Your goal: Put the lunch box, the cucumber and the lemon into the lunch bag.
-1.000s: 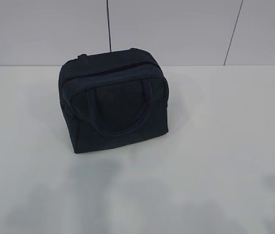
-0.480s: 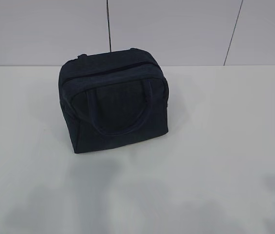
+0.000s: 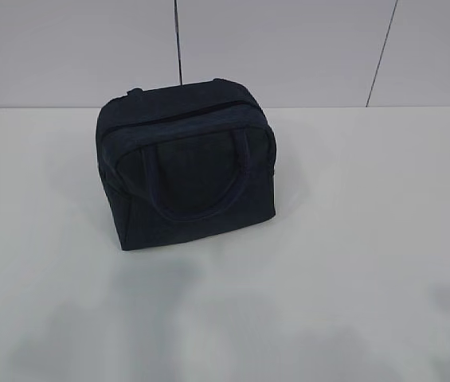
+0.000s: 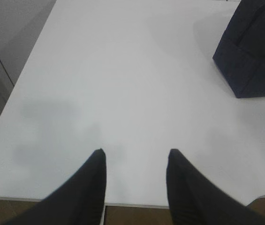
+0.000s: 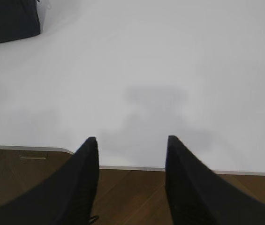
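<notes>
Presently: bag (image 3: 185, 163) zipped on desk (image 3: 352, 239); box, cucumber, lemon unseen, likely packed; left gripper (image 4: 134, 154) and right gripper (image 5: 130, 140) jaws half-open, empty; next, judged: none

The one obstacle on your worktop (image 3: 368, 239) is the lunch bag (image 3: 186, 163), standing toward the back, a little left of centre, with the wall panels (image 3: 288, 48) close behind it. You have bare surface to pass on its left, right and in front. Your left end effector (image 4: 134, 157) and right end effector (image 5: 131, 143) sit at the near edge, jaws parted, nothing between them.
</notes>
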